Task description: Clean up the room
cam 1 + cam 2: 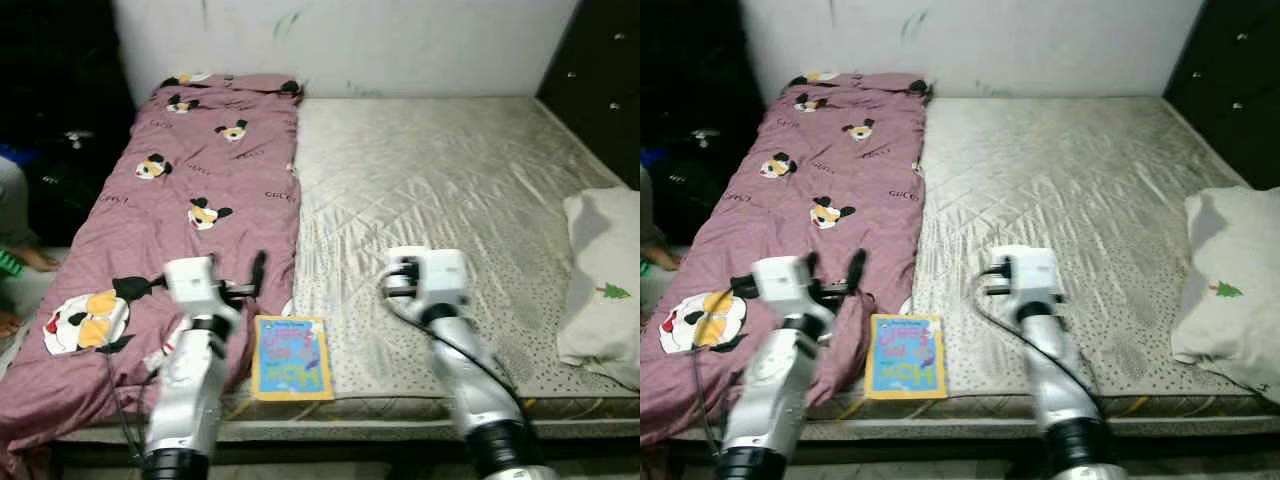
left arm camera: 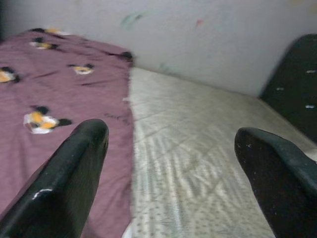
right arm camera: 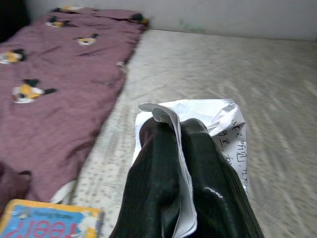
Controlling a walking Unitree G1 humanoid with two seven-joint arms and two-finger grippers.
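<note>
Paper [image 3: 225, 130] is pinched between the 2 clenched fingers of the right gripper [image 3: 181, 130], held above the mattress [image 1: 440, 180] near its front edge. Left gripper [image 2: 171, 148] hangs spread wide over the blanket [image 1: 190, 190] on the mattress's left side, with a book [image 1: 291, 357] at the front edge between the arms and a pillow [image 1: 605, 280] at the right edge.

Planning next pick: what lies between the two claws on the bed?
Only the book, flat near the mattress edge, seen in the left eye view.
</note>
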